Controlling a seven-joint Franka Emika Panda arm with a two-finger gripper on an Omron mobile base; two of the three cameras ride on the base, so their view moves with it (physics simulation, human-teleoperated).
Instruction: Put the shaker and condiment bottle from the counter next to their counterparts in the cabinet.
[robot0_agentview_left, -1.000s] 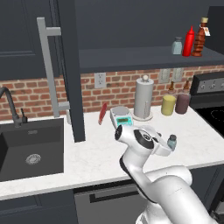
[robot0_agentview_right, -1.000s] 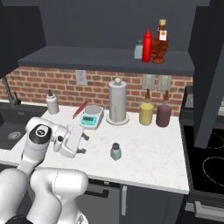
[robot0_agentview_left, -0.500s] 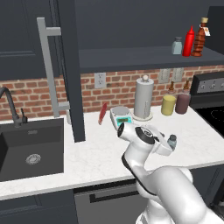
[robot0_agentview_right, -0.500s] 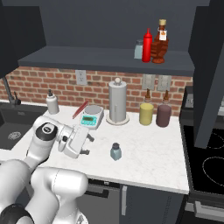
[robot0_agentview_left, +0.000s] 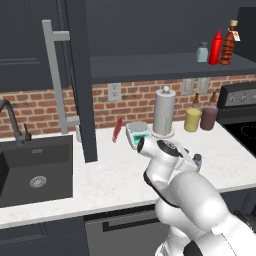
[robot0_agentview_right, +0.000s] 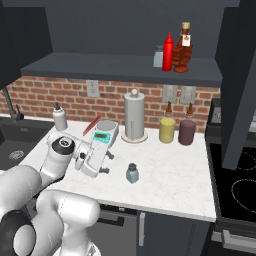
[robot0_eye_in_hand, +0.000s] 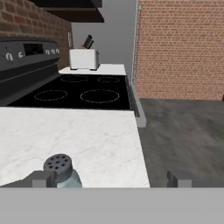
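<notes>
A small blue-grey shaker (robot0_agentview_right: 132, 173) with a grey cap stands on the white marbled counter (robot0_agentview_right: 170, 180). My gripper (robot0_agentview_right: 106, 163) is open just to its left, level with it and pointing at it. In the hand view the shaker (robot0_eye_in_hand: 61, 170) sits low, right beside my left fingertip (robot0_eye_in_hand: 41, 178), with the other tip far to the right. On the cabinet shelf (robot0_agentview_right: 120, 67) stand a second shaker (robot0_agentview_right: 158, 56), a red squeeze bottle (robot0_agentview_right: 168, 51) and the amber condiment bottle (robot0_agentview_right: 184, 47), close together.
A paper towel holder (robot0_agentview_right: 134, 117), a yellow canister (robot0_agentview_right: 167, 130), a maroon canister (robot0_agentview_right: 186, 132) and a kitchen scale (robot0_agentview_right: 104, 134) line the brick back wall. The black sink (robot0_agentview_left: 35, 170) lies left, under the open cabinet door (robot0_agentview_left: 80, 85). A stove (robot0_eye_in_hand: 74, 94) lies right.
My hand has moved a little to the right, closer to the shaker on the counter. The jaws stay open.
</notes>
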